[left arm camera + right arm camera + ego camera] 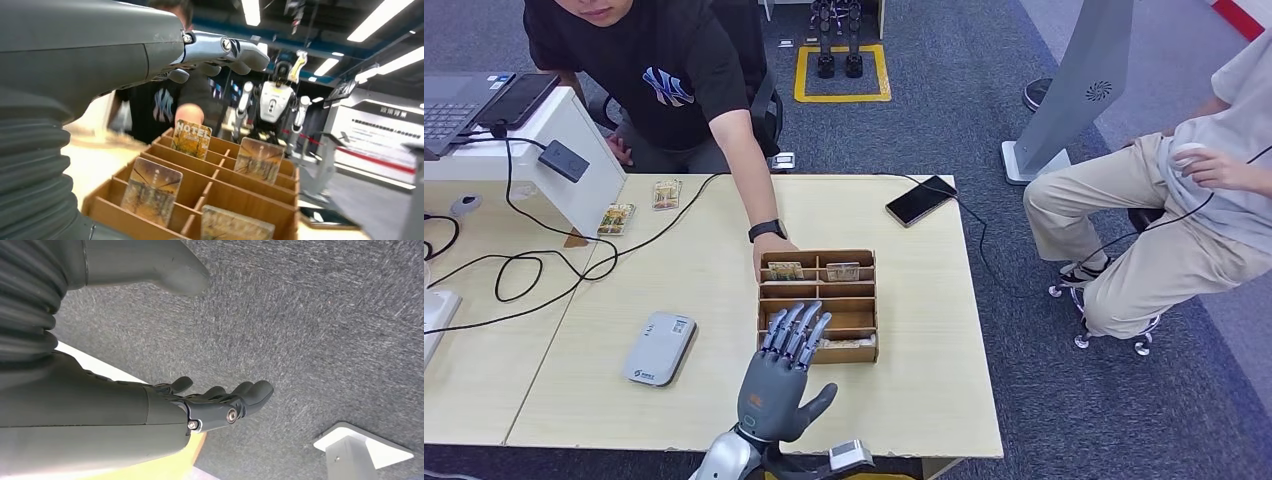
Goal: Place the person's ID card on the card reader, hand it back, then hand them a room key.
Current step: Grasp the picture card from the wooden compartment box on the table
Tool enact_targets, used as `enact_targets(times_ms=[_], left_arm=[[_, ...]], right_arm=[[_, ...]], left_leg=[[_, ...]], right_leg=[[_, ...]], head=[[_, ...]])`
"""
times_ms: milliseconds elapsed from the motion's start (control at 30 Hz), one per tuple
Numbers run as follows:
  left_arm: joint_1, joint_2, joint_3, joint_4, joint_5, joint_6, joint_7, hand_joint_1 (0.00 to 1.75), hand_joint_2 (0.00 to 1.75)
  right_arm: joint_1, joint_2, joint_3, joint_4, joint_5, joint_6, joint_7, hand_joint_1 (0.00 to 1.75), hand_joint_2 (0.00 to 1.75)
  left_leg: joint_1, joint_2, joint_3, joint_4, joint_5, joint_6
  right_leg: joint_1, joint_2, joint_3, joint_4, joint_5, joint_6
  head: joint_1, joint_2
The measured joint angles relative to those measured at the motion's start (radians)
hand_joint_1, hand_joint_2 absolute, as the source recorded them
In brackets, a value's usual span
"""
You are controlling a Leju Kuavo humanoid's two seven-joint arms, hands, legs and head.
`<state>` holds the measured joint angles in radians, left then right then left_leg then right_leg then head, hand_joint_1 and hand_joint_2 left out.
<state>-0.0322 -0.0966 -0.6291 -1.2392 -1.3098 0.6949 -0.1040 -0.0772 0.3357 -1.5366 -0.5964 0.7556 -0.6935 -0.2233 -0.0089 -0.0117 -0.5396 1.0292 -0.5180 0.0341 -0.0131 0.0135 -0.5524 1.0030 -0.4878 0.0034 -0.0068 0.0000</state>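
A wooden card box (861, 322) stands on the table with several hotel key cards upright in its slots, among them one marked HOTEL (191, 139). My left hand (789, 360) hovers over the box's near rows, fingers (220, 50) stretched forward and apart, holding nothing. A person in a black shirt rests a hand (772, 250) on the box's far left corner. The grey-white card reader (659, 348) lies flat left of my hand with nothing on it. My right hand (215, 402) hangs beside the table edge over grey carpet, loosely curved and empty.
Two loose cards (666, 193) (615, 218) lie at the far left by a white stand (574, 150) with black cables. A phone (921, 200) on a cable sits at the far right of the table. Another person (1184, 210) sits to the right.
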Motion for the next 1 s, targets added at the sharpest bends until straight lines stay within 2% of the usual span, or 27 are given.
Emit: enact_targets(times_ms=[100,233,367,467,733,867,1000], left_arm=[[-0.01,-0.004,0.0,0.03,-0.15,0.001,0.101,0.0,1.75],[-0.022,-0.006,-0.002,0.061,-0.17,0.002,0.2,0.0,1.75],[-0.066,0.008,-0.067,0.089,-0.171,0.002,0.454,0.0,1.75],[-0.104,0.023,-0.128,0.11,-0.171,0.002,0.577,0.0,1.75],[-0.152,0.049,-0.196,0.147,-0.171,0.002,0.655,0.0,1.75],[-0.178,0.058,-0.207,0.17,-0.171,0.002,0.717,0.0,1.75],[-0.196,0.065,-0.208,0.183,-0.171,0.002,0.732,0.0,1.75]], right_arm=[[0.0,0.0,0.0,0.001,0.005,0.0,-0.007,0.0,1.75],[0.0,0.0,0.0,0.001,0.007,0.0,-0.013,0.0,1.75],[0.0,0.0,0.0,0.001,0.01,0.0,-0.004,0.0,1.75],[0.0,0.0,0.0,0.001,0.011,0.0,0.0,0.0,1.75],[0.0,0.0,0.0,0.001,0.005,0.0,-0.004,0.0,1.75],[0.0,0.0,0.0,0.001,0.001,0.0,0.001,0.0,1.75],[0.0,0.0,0.0,0.001,0.007,0.0,0.008,0.0,1.75]], left_leg=[[0.0,0.0,0.0,0.0,0.0,0.0],[0.0,0.0,0.0,0.0,0.0,0.0],[0.0,0.0,0.0,0.0,0.0,0.0],[0.0,0.0,0.0,0.0,0.0,0.0],[0.0,0.0,0.0,0.0,0.0,0.0],[0.0,0.0,0.0,0.0,0.0,0.0],[0.0,0.0,0.0,0.0,0.0,0.0]], right_leg=[[0.0,0.0,0.0,0.0,0.0,0.0],[0.0,0.0,0.0,0.0,0.0,0.0],[0.0,0.0,0.0,0.0,0.0,0.0],[0.0,0.0,0.0,0.0,0.0,0.0],[0.0,0.0,0.0,0.0,0.0,0.0],[0.0,0.0,0.0,0.0,0.0,0.0],[0.0,0.0,0.0,0.0,0.0,0.0]], head=[[0.0,0.0],[0.0,0.0],[0.0,0.0],[0.0,0.0],[0.0,0.0],[0.0,0.0],[0.0,0.0]])
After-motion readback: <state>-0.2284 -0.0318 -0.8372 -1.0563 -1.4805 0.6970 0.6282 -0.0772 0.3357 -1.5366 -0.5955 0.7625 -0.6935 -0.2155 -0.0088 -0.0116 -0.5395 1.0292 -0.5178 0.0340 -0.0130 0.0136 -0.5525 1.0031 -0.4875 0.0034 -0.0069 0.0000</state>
